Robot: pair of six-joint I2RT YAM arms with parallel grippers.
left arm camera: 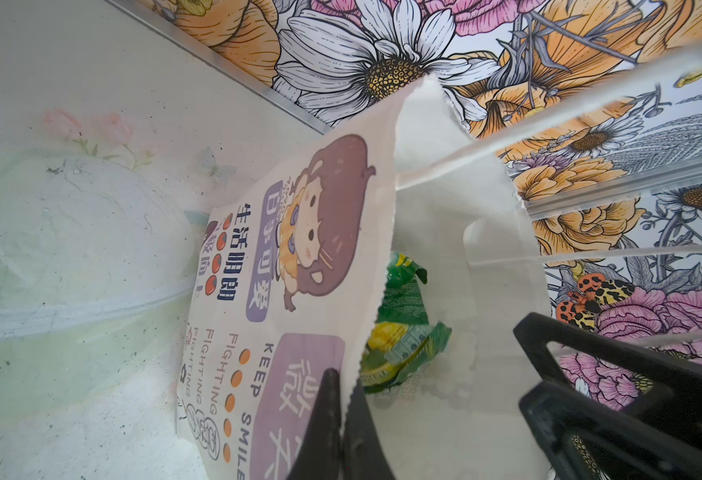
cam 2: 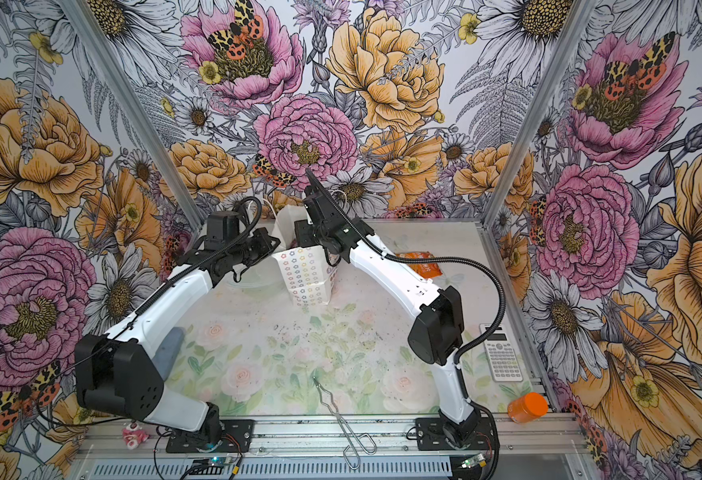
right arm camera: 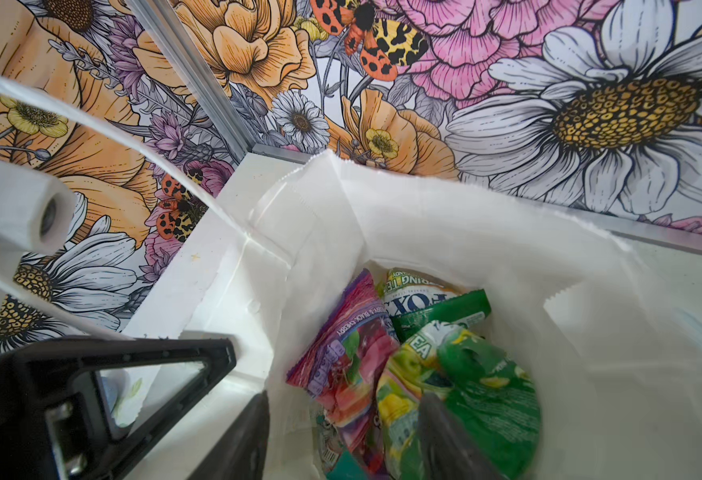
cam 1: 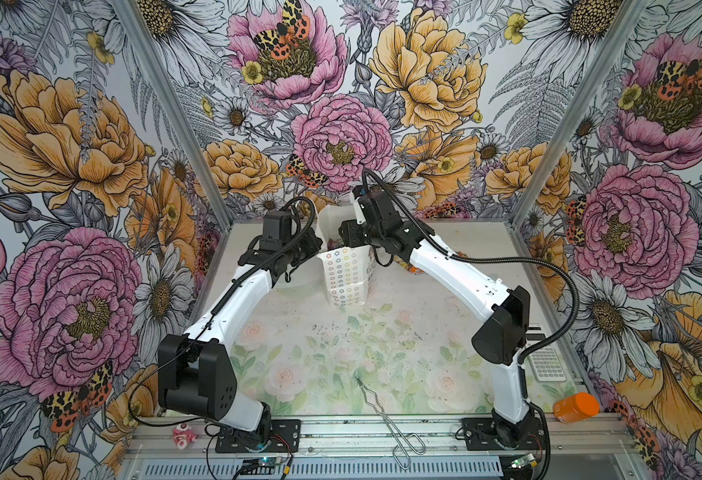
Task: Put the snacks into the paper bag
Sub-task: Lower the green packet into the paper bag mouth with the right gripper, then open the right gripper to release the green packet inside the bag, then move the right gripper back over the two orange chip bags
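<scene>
White paper bag (cam 1: pixel 347 278) stands upright, mouth up; left hand (left arm camera: pixel 343 395) pinches its rim, right hand (right arm camera: pixel 347 399) spread above.

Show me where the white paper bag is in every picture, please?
Top view: the paper bag stands near the middle, at the back of the table.
Top view: the bag is in the same spot, slightly left of centre.
Left wrist view: its cartoon-girl face fills the middle.
Right wrist view: its open mouth shows, with snacks inside.
Shared landmark: the flowered wall behind it.
</scene>
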